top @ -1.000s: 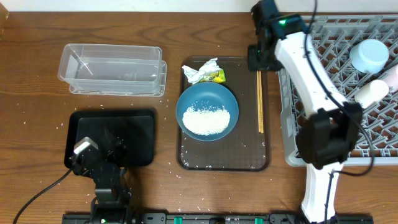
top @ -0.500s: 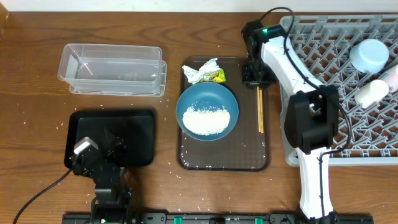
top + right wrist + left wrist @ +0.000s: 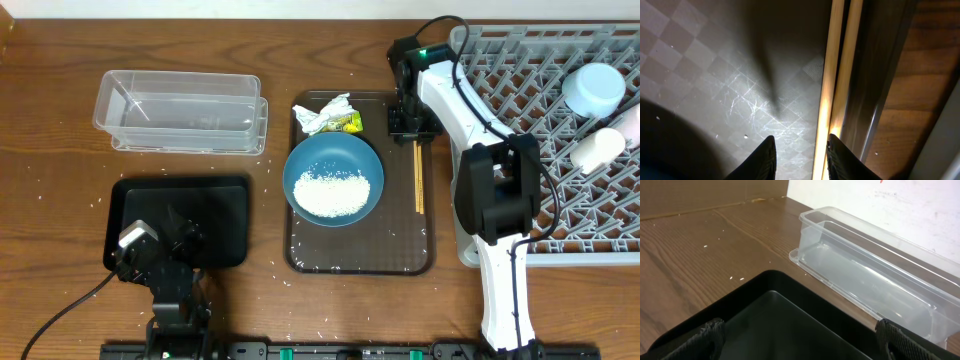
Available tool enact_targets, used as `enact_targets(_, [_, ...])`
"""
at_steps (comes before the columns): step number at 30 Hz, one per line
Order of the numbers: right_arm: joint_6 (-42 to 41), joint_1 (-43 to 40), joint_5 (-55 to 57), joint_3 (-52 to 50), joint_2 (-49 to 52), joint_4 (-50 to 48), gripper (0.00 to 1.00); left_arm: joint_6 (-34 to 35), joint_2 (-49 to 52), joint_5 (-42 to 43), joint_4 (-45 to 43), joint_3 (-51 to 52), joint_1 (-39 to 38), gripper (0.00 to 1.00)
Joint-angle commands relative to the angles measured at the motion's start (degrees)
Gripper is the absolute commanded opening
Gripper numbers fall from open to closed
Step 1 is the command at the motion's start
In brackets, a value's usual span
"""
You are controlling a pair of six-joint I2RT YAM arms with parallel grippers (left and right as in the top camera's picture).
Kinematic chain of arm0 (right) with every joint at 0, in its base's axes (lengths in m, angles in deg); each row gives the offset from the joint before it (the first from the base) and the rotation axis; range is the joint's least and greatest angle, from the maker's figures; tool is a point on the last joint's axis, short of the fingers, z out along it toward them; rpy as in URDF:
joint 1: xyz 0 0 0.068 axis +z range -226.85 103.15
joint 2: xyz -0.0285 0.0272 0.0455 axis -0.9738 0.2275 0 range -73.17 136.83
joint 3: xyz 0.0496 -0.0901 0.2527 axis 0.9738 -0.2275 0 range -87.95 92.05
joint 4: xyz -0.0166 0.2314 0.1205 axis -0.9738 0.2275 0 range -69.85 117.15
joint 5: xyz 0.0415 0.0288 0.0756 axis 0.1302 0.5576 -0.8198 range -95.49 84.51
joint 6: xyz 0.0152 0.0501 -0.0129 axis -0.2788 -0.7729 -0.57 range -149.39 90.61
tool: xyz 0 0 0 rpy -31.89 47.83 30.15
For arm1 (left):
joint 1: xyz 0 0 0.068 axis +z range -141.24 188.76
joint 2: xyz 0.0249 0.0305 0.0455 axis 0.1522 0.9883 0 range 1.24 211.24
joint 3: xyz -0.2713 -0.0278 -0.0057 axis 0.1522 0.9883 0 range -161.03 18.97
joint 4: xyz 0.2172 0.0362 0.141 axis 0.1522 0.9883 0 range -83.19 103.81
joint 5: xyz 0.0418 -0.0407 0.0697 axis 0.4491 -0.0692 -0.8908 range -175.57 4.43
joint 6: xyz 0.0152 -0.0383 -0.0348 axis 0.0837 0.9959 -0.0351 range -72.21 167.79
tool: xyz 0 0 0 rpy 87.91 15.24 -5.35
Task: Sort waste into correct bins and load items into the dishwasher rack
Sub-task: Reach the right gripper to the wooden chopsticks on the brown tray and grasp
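Note:
The thin wooden chopsticks [image 3: 418, 176] lie along the right side of the brown serving tray [image 3: 360, 256]. My right gripper [image 3: 408, 126] hangs low over their far end. In the right wrist view it [image 3: 800, 161] is open, one chopstick [image 3: 832, 75] runs between the fingertips, and the other lies under the right finger. The dark blue bowl [image 3: 332, 180] holds the rice [image 3: 334, 192]. The crumpled wrapper [image 3: 330, 117] lies behind it. My left gripper [image 3: 150, 250] is open and empty over the black tray [image 3: 225, 195], also in the left wrist view [image 3: 802, 347].
The clear tub [image 3: 180, 112] stands at the back left and shows in the left wrist view [image 3: 870, 275]. The grey rack [image 3: 520, 100] on the right holds a light blue bowl [image 3: 593, 88], a white cup [image 3: 592, 150] and a pink cup [image 3: 632, 120]. Rice grains dot the table.
My right gripper has moved left from the rack's edge and down onto the far end of the chopsticks. The left arm has not moved.

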Motion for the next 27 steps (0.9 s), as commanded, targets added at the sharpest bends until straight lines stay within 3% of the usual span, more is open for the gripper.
enact_targets(1, [0.5, -0.2, 0.7, -0.5, 0.9, -0.4, 0.31, -0.1, 0.2, -0.9, 1.6, 1.1, 0.2, 0.98])
enact_targets(18, [0.5, -0.1, 0.7, -5.1, 0.9, -4.1, 0.29, -0.1, 0.2, -0.9, 1.6, 1.1, 0.2, 0.98])
enact_targets(22, [0.4, -0.1, -0.6, -5.1, 0.9, -4.5, 0.01, -0.1, 0.2, -0.9, 1.6, 1.1, 0.2, 0.98])
enact_targets(27, [0.4, -0.2, -2.5, -3.8, 0.3, -4.2, 0.01, -0.1, 0.2, -0.9, 1.6, 1.1, 0.2, 0.98])
